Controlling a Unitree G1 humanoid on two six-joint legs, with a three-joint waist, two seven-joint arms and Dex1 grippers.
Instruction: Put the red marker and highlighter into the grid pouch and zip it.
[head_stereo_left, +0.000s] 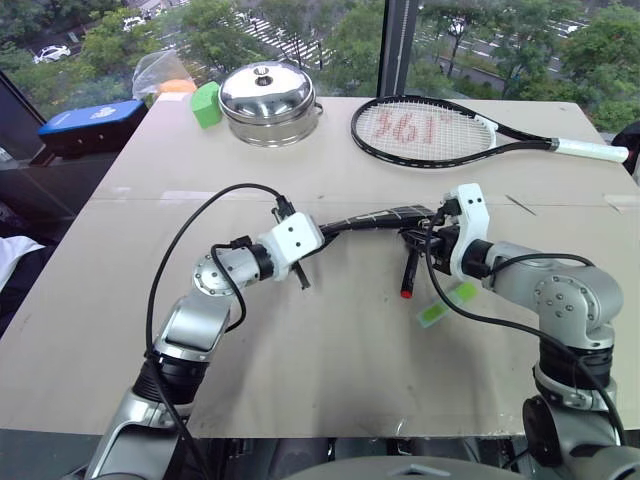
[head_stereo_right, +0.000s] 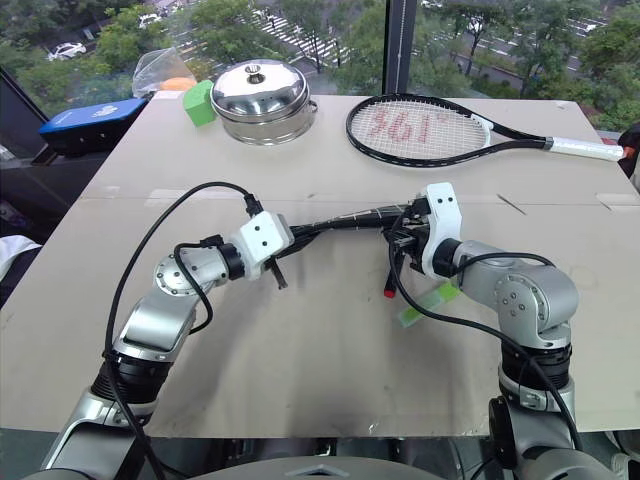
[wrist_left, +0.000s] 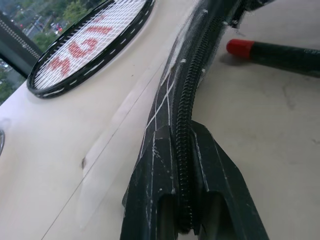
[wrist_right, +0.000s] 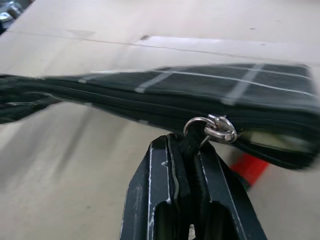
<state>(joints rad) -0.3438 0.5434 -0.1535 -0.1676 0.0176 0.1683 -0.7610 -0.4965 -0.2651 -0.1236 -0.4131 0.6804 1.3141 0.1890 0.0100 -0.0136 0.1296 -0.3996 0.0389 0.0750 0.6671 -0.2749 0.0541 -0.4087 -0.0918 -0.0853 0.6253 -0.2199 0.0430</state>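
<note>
Red "361" is printed on the racket strings (head_stereo_left: 420, 128).

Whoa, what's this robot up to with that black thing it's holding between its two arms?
It is holding a grid pouch up off the table, stretched between both arms. The left gripper is shut on one end of the pouch, and the right gripper is shut on the zipper pull near the other end. The red marker and the green highlighter lie on the table below the pouch, not yet inside. A tennis racket, a steel pot and a green block sit further back.
</note>
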